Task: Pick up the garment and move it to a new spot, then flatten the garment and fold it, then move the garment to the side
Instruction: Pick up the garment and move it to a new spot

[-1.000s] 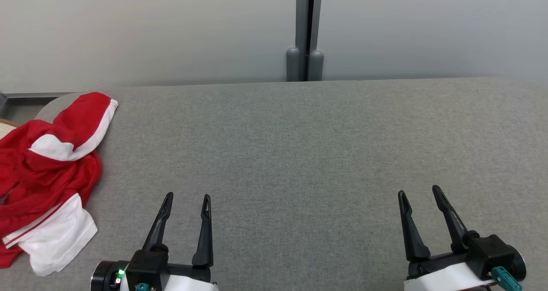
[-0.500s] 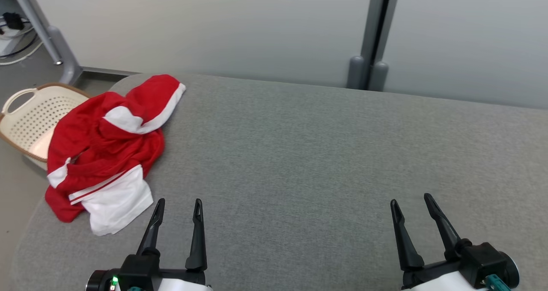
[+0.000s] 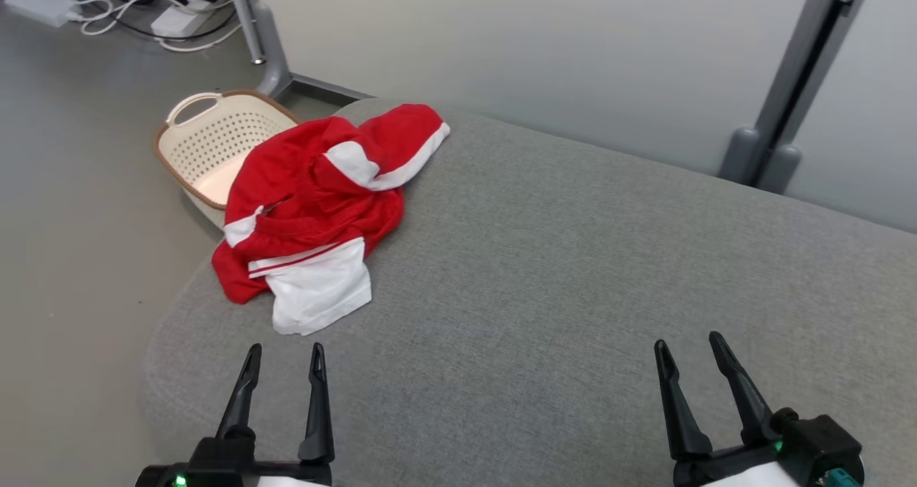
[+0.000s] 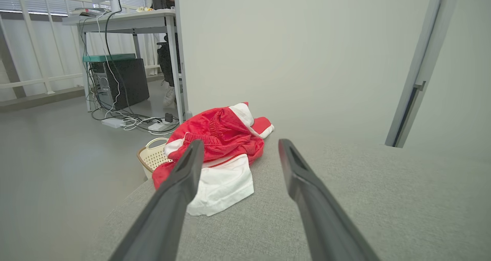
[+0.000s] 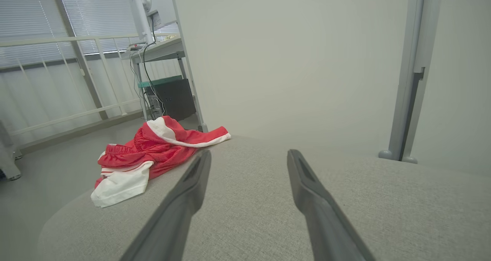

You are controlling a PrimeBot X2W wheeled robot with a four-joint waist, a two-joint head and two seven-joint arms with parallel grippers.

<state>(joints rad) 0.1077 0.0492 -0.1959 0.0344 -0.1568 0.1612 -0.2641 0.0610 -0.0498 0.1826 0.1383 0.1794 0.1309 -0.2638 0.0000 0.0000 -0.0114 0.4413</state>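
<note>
The left gripper and right gripper hover at the table's near edge, fingers apart and empty. The garment lies crumpled at the far left corner, with a basket on the floor just past it. The left wrist view adds a desk beyond.

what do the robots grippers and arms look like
Both the left gripper and right gripper have two long, tapering black fingers with a small slot near each tip, set on a black block. A green light glows at the left base, a teal connector sits by the right wrist.
</note>
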